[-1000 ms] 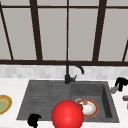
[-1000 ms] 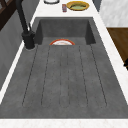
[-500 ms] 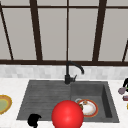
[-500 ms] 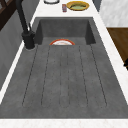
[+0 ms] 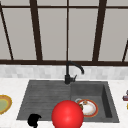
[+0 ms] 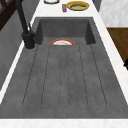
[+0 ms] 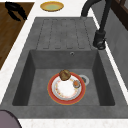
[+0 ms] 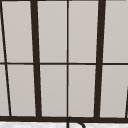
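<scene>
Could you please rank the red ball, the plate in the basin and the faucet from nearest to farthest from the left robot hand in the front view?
From the left robot hand, at the sink's front left edge:
1. Red ball, just to its right at the front.
2. Plate, further right, down in the basin.
3. Faucet, at the sink's back edge by the window.

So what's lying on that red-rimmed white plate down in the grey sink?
On the red-rimmed white plate sit a brown round lump and a smaller orange-brown bit. What's beneath them is hidden.
</scene>
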`<action>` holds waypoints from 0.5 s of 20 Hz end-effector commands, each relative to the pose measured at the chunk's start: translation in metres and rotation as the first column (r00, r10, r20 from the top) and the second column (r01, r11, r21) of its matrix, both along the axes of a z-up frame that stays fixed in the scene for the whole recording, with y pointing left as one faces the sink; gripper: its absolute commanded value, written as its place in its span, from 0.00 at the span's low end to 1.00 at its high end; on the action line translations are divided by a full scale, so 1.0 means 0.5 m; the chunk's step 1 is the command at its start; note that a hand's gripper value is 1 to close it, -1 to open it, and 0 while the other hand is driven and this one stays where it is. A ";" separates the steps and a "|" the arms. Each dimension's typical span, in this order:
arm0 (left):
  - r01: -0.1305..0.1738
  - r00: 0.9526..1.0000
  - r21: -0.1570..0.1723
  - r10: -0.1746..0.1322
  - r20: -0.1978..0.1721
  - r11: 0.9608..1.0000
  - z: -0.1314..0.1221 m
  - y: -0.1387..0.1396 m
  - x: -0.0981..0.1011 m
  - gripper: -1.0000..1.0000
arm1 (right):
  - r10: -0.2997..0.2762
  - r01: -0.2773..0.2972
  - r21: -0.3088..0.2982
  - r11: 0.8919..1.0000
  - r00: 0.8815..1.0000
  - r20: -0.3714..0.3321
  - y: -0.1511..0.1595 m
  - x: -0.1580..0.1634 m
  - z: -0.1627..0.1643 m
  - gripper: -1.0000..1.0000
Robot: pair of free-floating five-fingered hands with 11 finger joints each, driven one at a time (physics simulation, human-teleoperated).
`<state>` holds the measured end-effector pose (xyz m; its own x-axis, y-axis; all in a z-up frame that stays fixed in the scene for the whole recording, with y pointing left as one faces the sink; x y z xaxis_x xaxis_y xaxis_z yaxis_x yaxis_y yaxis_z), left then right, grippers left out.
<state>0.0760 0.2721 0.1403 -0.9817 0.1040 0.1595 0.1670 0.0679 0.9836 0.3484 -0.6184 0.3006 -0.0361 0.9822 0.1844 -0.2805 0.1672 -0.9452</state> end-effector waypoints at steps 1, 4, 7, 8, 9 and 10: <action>0.000 1.000 0.000 0.000 0.000 1.000 0.000 0.000 0.000 0.50 | -0.012 0.011 0.033 0.999 0.999 0.039 -0.055 -0.006 -0.004 1.00; 0.000 1.000 0.000 0.000 0.000 1.000 0.000 0.000 0.000 0.50 | -0.013 0.011 0.036 0.999 0.999 0.048 -0.099 -0.009 -0.013 1.00; 0.000 1.000 0.000 0.000 0.000 1.000 0.000 0.000 0.000 0.50 | -0.014 0.013 0.030 0.999 0.999 0.035 -0.144 -0.026 -0.019 1.00; 0.000 1.000 0.000 0.000 0.000 1.000 0.000 0.000 0.000 0.50 | -0.015 0.015 0.026 1.000 1.000 0.021 -0.159 -0.034 -0.026 1.00; 0.000 1.000 0.000 0.000 0.000 1.000 0.000 0.000 0.000 0.50 | -0.017 0.016 0.022 1.000 1.000 0.018 -0.174 -0.040 -0.029 1.00; 0.000 1.000 0.000 0.000 0.000 1.000 0.000 0.000 0.000 0.50 | -0.019 0.019 0.015 1.000 1.000 0.017 -0.189 -0.048 -0.036 1.00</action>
